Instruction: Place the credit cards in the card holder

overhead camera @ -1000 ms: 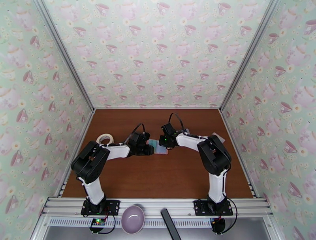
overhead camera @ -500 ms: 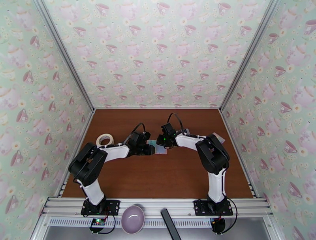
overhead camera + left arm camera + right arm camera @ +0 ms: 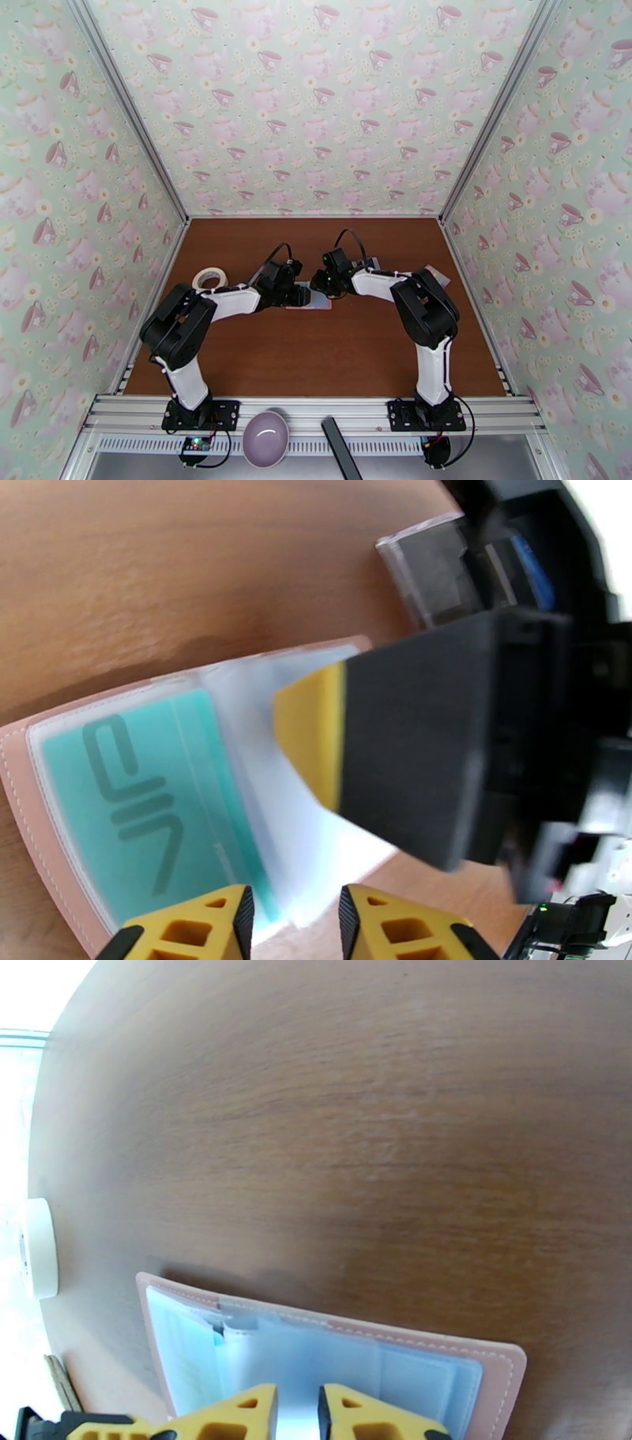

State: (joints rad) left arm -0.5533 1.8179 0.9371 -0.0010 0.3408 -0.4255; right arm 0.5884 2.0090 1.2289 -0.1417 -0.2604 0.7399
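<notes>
So, from the top camera both arms reach toward the middle of the table [image 3: 316, 355]. The left gripper [image 3: 304, 298] and right gripper [image 3: 322, 290] meet nearly tip to tip over the pink card holder [image 3: 316, 303], which lies open and flat there. A tape roll [image 3: 209, 278] sits well off to the left.

Left wrist cam: the holder's clear pockets face up, with a teal card [image 3: 134, 796] tucked in one. The right gripper's black, yellow-tipped finger [image 3: 411, 748] sits on the pocket beside it. The left fingertips [image 3: 197, 922] stand slightly apart at the pocket's edge, and I can't tell if they're pinching it.

Right wrist cam: its tips are almost together over the clear pockets, and I can't tell if they're gripping anything either.
</notes>
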